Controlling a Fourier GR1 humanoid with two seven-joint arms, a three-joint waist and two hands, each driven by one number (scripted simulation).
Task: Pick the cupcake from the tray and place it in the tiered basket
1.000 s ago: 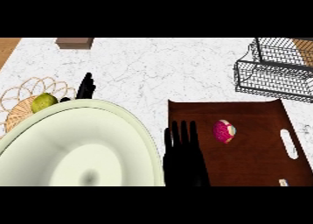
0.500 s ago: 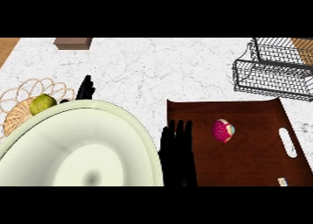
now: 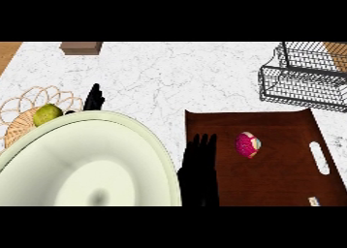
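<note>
The pink cupcake (image 3: pixel 248 144) sits on the smooth brown tray (image 3: pixel 280 181) at lower right, with bare wood all around it. The right hand (image 3: pixel 200 169) overlaps the tray's left edge, fingers straight and pressed together, just left of the cupcake and not touching it. Open marble counter (image 3: pixel 169 77) separates the tray's far rim from the wire tiered basket (image 3: pixel 308 80) at upper right. A glossy pale bowl (image 3: pixel 98 160) fills the lower left. Behind its rim, the left hand (image 3: pixel 95 99) rests open, fingers up.
</note>
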